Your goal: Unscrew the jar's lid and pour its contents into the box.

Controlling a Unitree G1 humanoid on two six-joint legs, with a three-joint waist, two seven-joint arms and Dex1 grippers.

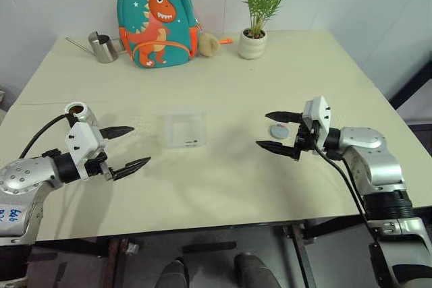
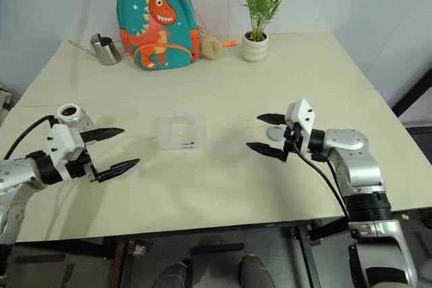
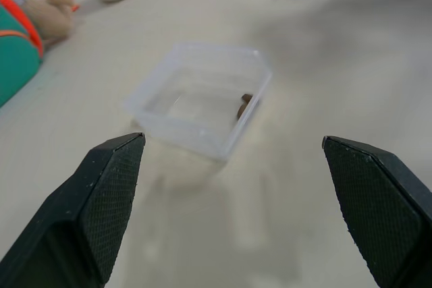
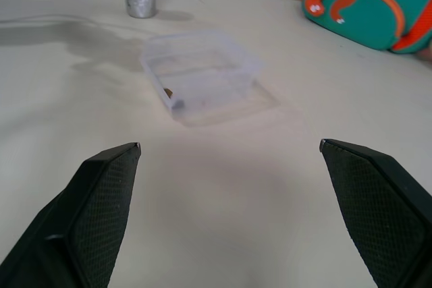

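Observation:
The jar stands upright and uncapped at the table's left, a dark patch showing in its mouth. Just right of it and nearer me, my left gripper is open and holds nothing, pointing toward the box. This clear shallow tray sits mid-table, and a small brown bit lies against one of its walls. The grey lid lies flat on the table at the right. My right gripper hovers open and empty by the lid, facing the box.
Along the far edge stand a steel watering can, a teal dinosaur backpack, a tan plush toy and a potted plant. The table's front edge runs close below both arms.

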